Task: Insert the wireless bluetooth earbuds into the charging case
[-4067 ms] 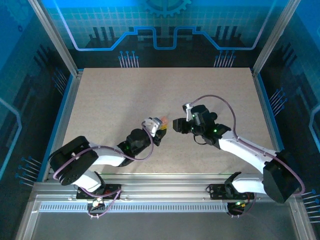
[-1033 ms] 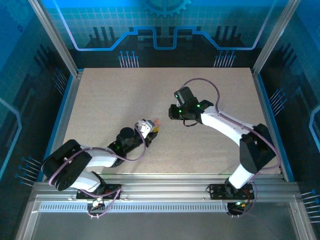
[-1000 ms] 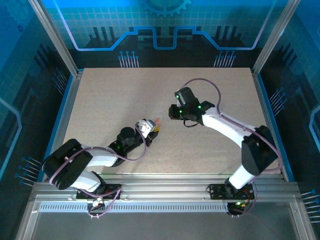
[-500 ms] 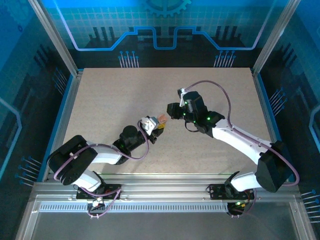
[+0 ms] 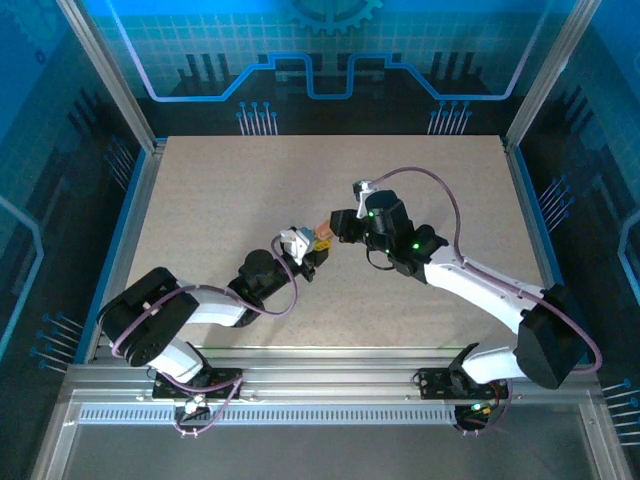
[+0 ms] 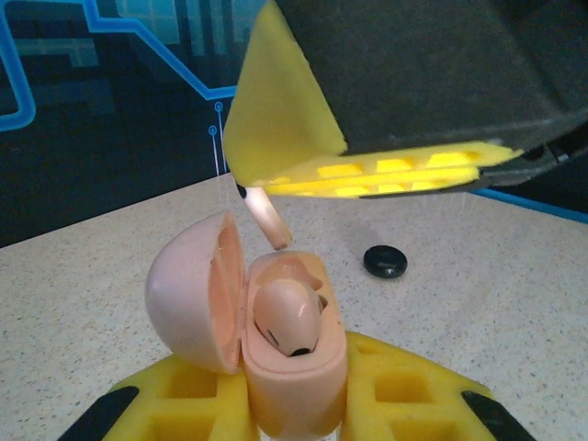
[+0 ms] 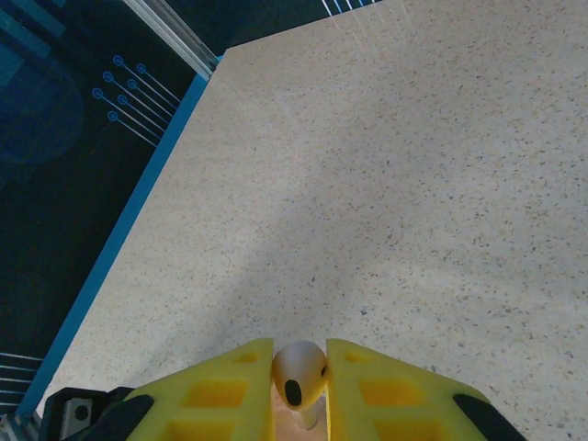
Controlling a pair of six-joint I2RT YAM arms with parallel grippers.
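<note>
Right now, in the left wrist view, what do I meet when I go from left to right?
Open lid of the pink charging case → pink earbud seated in the case → small black round object. The second earbud, above the case, overlaps them, so I leave it out.

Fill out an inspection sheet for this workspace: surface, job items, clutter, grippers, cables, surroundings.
Surface: speckled beige table, no spills seen.
Job's things: pink charging case, lid open, with one seated earbud in it. The second earbud is held just above the case.
Clutter: small black round object lying on the table beyond the case.
Grippers: left gripper fingers shut on the case; right gripper fingers shut on the second earbud.
Cables: purple cables loop along both arms, not touching the case.
Surroundings: blue printed panels and a metal frame.
</note>
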